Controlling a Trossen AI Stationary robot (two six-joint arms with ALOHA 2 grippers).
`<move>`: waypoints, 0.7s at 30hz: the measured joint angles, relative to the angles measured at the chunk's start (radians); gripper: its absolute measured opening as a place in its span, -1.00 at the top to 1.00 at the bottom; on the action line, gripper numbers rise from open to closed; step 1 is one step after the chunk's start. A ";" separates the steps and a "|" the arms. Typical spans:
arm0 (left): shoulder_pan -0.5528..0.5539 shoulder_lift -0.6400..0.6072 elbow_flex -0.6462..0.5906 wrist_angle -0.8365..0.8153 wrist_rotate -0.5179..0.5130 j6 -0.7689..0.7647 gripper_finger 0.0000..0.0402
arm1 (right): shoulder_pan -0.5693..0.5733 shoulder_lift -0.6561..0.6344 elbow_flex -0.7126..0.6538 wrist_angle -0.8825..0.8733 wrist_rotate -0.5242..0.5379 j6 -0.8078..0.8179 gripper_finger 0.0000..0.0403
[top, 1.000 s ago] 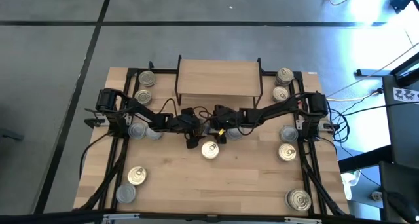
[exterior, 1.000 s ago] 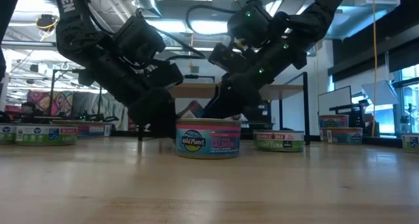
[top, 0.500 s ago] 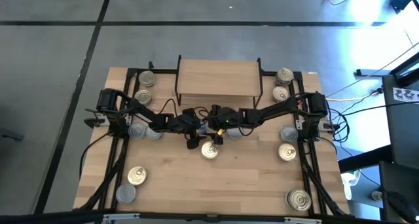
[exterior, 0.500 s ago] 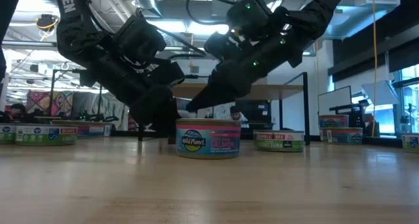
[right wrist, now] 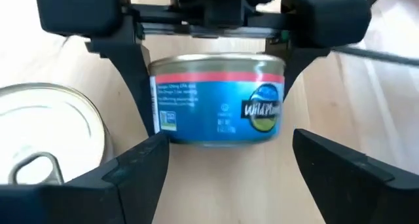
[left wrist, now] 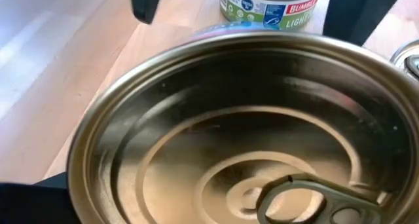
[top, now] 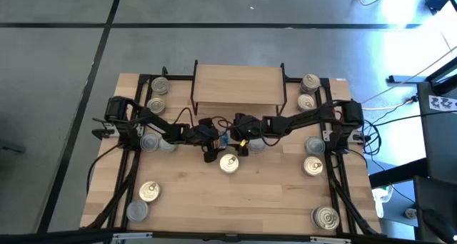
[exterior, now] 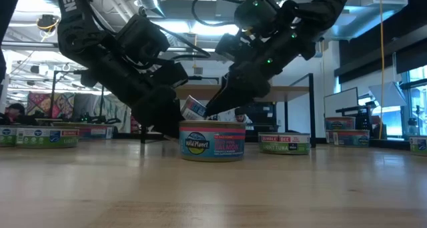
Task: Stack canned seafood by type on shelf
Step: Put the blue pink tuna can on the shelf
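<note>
A blue-labelled seafood can (right wrist: 219, 103) with a gold pull-ring lid (left wrist: 249, 139) sits in my left gripper (top: 222, 138) at the table's middle, in front of the wooden shelf (top: 238, 85). The shelf's top is bare. My right gripper (right wrist: 229, 168) faces that can from the table's right. It is open, with its fingers short of the can. Another can (top: 228, 163) stands on the table just nearer than both grippers. Several more cans rest on their bases along the table's left and right sides. My left gripper pinches the can's round side wall (right wrist: 161, 99) between its two fingers (right wrist: 139, 73), one on each opposite side. The fingers slant down from the table's left. The can is tilted (exterior: 193, 108), its lid toward my left wrist. The front can hides its lower edge.
Cans stand in pairs at far left (top: 158, 85), left (top: 150, 142), near left (top: 149, 192), far right (top: 310, 81) and right (top: 313, 165), with one at near right (top: 325, 217). One more (top: 255, 145) stands beside my right arm. Black frame rails run along both table sides.
My right gripper has risen a little from the table beside the held can and stays open. My left gripper has kept still with the can in it.
</note>
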 joint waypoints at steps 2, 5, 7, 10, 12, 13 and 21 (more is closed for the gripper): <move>0.000 0.000 0.000 0.000 0.000 0.000 -0.90 | 0.000 0.000 0.000 -0.010 0.003 -0.033 -0.58; 0.000 0.000 -0.001 0.001 -0.001 0.000 -0.90 | 0.012 0.000 0.000 -0.028 0.069 -0.119 -0.58; 0.001 0.000 -0.001 0.002 -0.001 -0.001 -0.90 | 0.027 -0.014 -0.002 -0.062 0.119 -0.222 -0.58; 0.000 0.000 -0.002 0.001 -0.001 -0.002 -0.90 | 0.067 -0.019 0.001 -0.053 0.194 -0.412 -0.58; 0.000 0.000 -0.002 0.002 -0.001 -0.002 -0.90 | 0.097 -0.016 -0.002 -0.060 0.217 -0.527 -0.58; 0.000 0.000 -0.002 0.001 -0.001 -0.002 -0.90 | 0.111 -0.011 -0.002 -0.053 0.220 -0.583 -0.58; 0.001 0.000 -0.003 0.008 -0.002 -0.003 -0.90 | 0.167 -0.003 -0.002 0.015 0.321 -0.843 -0.58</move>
